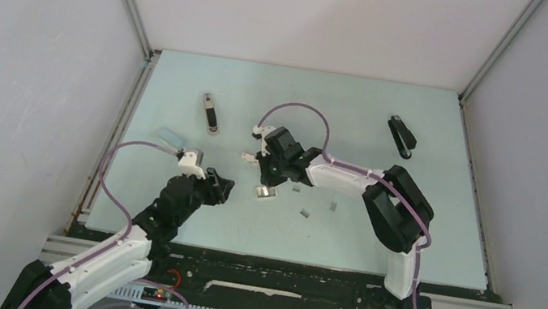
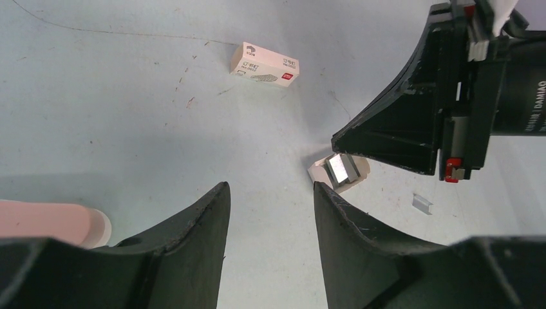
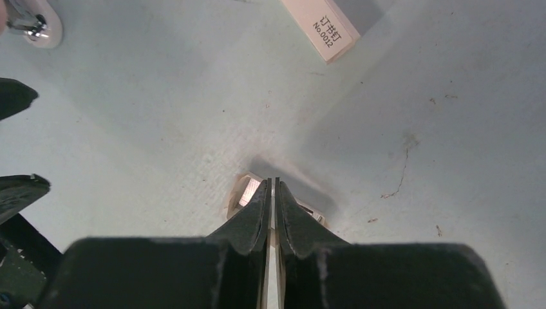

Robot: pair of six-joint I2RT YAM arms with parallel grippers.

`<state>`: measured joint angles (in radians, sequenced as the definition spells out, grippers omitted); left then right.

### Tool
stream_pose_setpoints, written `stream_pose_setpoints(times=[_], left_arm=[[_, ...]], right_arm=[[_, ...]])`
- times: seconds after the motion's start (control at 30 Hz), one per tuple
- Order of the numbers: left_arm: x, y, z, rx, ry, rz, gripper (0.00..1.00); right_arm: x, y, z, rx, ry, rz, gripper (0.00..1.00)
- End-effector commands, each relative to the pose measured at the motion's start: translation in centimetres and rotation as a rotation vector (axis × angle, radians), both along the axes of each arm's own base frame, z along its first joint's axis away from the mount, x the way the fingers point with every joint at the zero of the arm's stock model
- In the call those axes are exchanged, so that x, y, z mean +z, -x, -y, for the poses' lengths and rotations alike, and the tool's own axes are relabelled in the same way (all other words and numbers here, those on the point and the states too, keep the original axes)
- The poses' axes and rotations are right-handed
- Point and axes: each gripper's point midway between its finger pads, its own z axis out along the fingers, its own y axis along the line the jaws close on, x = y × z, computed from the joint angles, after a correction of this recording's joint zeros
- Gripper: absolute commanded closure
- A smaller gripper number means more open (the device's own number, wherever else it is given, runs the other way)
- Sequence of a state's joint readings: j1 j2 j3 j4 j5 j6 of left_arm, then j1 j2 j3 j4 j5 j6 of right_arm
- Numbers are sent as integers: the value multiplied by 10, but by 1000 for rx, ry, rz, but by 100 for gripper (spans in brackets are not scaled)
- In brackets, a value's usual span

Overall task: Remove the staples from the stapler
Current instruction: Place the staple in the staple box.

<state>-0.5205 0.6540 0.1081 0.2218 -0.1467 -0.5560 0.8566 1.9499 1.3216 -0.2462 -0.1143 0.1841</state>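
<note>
Only the right wrist shows right pincer (image 3: 272, 181) closed.

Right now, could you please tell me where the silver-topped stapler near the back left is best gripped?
Probably across its narrow middle, from straight above, fingers on the two long sides. The stapler lies slim and lengthwise on the table, pointing roughly away from the arms, with both long sides free. The left gripper, open, is nearer.
</note>
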Motion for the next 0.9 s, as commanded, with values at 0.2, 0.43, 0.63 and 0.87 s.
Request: stream_pose_setpoints(times=[0.2,0.43,0.63,0.87], left_arm=[[0,-1,-1,-2,-9,24,44],[0,0,-2,-2,-10,24,44],[-1,0,-2,-3,-9,23,44],[0,0,-2,-3,-8,23,44]], right_arm=[[0,-7,-3,18,13,6,89],[5,-4,1,20,16,15,89],[8,-2,4,25,16,23,89],[9,1,8,26,19,25,88]])
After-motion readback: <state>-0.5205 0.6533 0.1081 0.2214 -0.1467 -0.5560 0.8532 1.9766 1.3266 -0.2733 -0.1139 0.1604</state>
